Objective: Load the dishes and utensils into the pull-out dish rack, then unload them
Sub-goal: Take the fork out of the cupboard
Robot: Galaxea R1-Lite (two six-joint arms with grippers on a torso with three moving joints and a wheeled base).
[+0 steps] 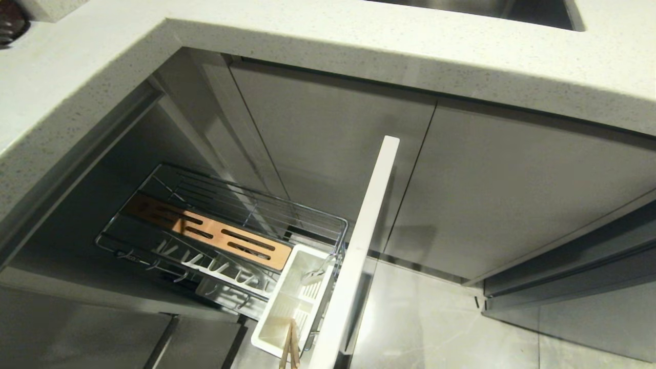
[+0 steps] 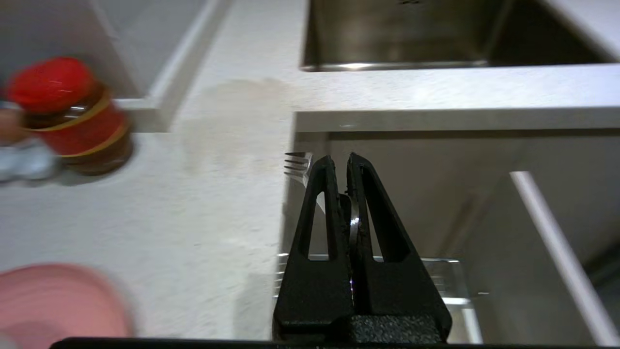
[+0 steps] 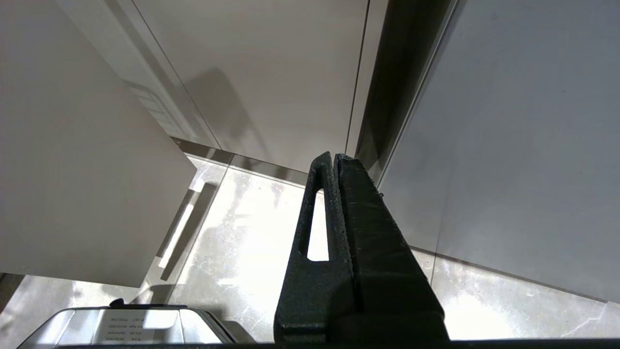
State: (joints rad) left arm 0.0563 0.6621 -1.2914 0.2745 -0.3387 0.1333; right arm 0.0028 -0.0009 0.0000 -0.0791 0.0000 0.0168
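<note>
Silver metal shows between my left gripper [image 2: 339, 162]: the fork [image 2: 299, 167] is clenched there, its tines poking out past one fingertip and a bright sliver of handle glinting between the black fingers, the rest of it hidden by them. This gripper hangs at the edge of the speckled pale countertop [image 2: 227, 194], above the open cabinet; it does not appear in the head view. The pink plate [image 2: 58, 300] lies on the countertop, cut off by the frame and blurred, so its rim is hard to trace. A red-capped jar [image 2: 68, 116] stands farther along, also smeared. The steel sink [image 2: 402, 34] is only partly in view.

Below, the pull-out dish rack [image 1: 215, 230] stands drawn out: chrome wire walls, a slotted wooden strip, white prongs, and a white plastic cutlery caddy [image 1: 292, 302] against the pale drawer front [image 1: 359, 246]. The chopsticks [image 1: 289, 348] stand in the caddy, their upper ends cut off by the frame. Something pale metal leans in the caddy's far end; I cannot make it out.

My right gripper [image 3: 334, 157] is pressed closed on nothing, parked low over the glossy marbled floor [image 3: 252, 232] beside flat grey cabinet doors [image 3: 508, 145].
</note>
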